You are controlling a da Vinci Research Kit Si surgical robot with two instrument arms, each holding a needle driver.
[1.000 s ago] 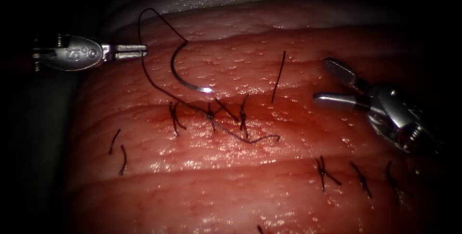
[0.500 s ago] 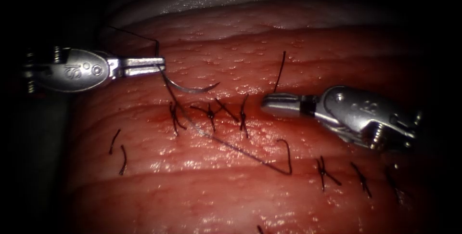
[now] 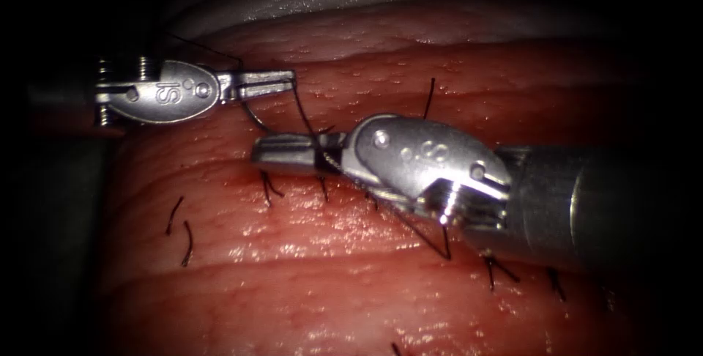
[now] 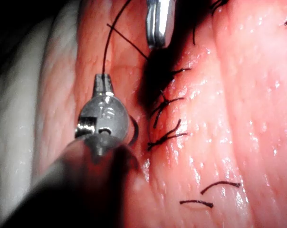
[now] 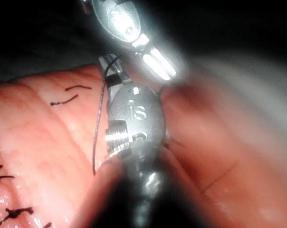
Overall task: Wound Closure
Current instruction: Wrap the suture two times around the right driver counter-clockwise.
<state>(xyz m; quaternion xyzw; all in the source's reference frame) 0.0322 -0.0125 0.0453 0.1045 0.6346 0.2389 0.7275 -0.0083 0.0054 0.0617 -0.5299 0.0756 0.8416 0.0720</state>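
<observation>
The curved steel suture needle [image 3: 256,120] is out of the pink pork-belly tissue [image 3: 293,290]. It hangs on the dark suture thread [image 3: 302,110] just under the left arm's silver needle driver [image 3: 267,83]. The left arm's jaws are closed on that thread near the needle's blunt end, not on the needle itself.

**Key relation.** In the endoscope view the needle sits between the two tools, above the left end of the stitched cut.
- Its chord runs roughly left to right, from under the left jaws toward the wrist of the right arm's silver needle driver [image 3: 285,157].
- Only the left part of the curve is exposed, because the right tool covers the rest.
- The right tool's tip lies just beside the needle's arc, directly over the dark knotted stitches [image 3: 267,187].
- Both tools are near the needle. The left tool is linked to it through the thread, while the right is nearer the needle's body.
- Whether the right tool grips the needle, the thread or nothing cannot be determined.

**Change from the earlier frames.**
- One second ago the right tool was well right of the stitches with its jaws apart. It has since crossed left and now covers them.
- The left tool has shifted right.
- The needle, fully exposed before, is now partly hidden.
- The short cut thread ends [image 3: 179,228] at the far left are unchanged.
</observation>
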